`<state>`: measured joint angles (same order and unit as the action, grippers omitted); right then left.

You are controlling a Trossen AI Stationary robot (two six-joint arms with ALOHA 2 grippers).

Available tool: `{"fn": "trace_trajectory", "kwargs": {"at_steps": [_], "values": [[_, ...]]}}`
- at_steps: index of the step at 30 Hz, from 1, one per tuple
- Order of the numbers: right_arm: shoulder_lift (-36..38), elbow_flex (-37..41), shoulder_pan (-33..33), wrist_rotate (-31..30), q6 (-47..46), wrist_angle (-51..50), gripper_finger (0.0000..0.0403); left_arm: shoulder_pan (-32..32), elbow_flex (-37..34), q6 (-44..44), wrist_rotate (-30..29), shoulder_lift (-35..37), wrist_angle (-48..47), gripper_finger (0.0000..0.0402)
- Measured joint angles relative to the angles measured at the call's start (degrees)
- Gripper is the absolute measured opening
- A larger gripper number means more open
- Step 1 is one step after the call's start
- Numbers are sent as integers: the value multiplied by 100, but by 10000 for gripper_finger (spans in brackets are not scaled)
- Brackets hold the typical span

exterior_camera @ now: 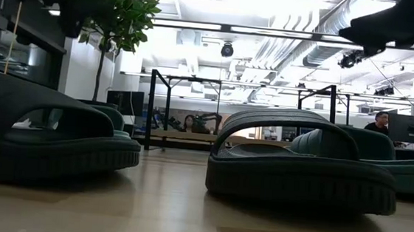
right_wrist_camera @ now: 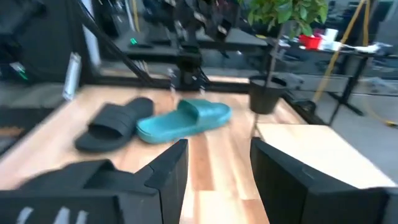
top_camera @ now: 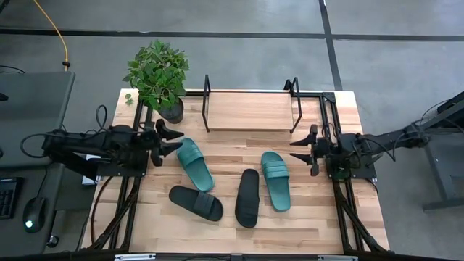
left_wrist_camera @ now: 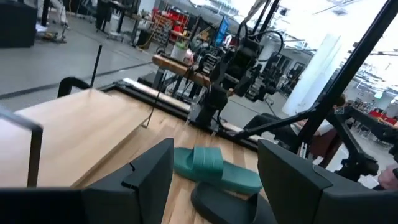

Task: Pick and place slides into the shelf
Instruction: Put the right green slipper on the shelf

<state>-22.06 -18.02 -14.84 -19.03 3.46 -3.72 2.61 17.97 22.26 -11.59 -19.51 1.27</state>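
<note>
1. Judging by the layout, no slide is placed yet: the shelf (top_camera: 250, 110) at 12 o'clock on the surface (top_camera: 145, 217) carries nothing, so the first pick is still to come.
2. The left end effector (top_camera: 170, 139) hovers at 9 o'clock, fingers partly open and holding nothing, just beside the left teal slide (top_camera: 195, 163).
3. The right end effector (top_camera: 304, 150) hovers at 3 o'clock, equally open and empty, near the right teal slide (top_camera: 275, 180).
4. Two black slides lie nearer 6 o'clock: one (top_camera: 196, 202) at about 7 o'clock, the other (top_camera: 247, 197) between the teal pair.
5. The next move probably calls for lowering an open end effector over the nearest teal slide's strap or edge, closing, then lifting it over to the shelf.
6. The slides look like soft moulded foam with wide ribbed straps and thick soles; the shelf is a pale smooth board between thin black metal loops.
7. A potted plant (top_camera: 159, 76) stands at 11 o'clock, close to the shelf's left frame.
</note>
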Motion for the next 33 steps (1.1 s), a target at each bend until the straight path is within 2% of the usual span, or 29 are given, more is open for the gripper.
{"fn": "trace_trajectory", "kwargs": {"at_steps": [9,16,24,33], "values": [[-1538,-1478,-954,-1774,456,-778,165,0,324,-253,-114,-146,-21,215],[-3002,-2604,-1628,-2909,-164,-2029,165,0,382,-402,-237,-133,-52,215],[-4712,-3559,-2034,-3155,-1009,-3243,165,0,382,-424,-254,-131,-118,215],[-6642,-5204,-2266,-3361,-2126,-5289,165,0,382,-656,-451,-131,-73,215]]}}
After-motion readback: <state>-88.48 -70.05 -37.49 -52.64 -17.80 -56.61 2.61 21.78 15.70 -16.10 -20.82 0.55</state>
